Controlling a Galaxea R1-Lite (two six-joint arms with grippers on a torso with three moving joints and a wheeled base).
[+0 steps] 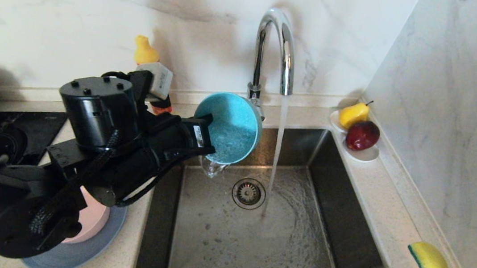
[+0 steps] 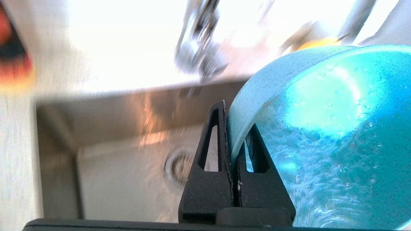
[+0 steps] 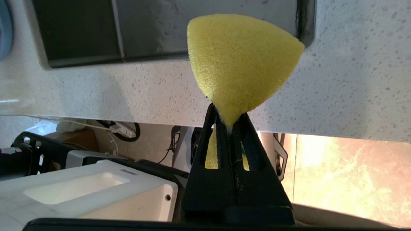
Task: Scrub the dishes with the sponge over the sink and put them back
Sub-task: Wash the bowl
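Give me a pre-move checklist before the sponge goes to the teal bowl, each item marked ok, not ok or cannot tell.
1. Left gripper shut on the teal bowl, rim pinched between the fingers: ok.
2. Bowl held over the sink, tipped, water spilling from it into the basin: ok.
3. Right gripper shut on the sponge: ok.
4. Sponge at the bowl: not ok, it is off at the counter's front right corner.
5. Tap running: ok, the stream falls beside the drain.
6. Bowl emptied of water: cannot tell.
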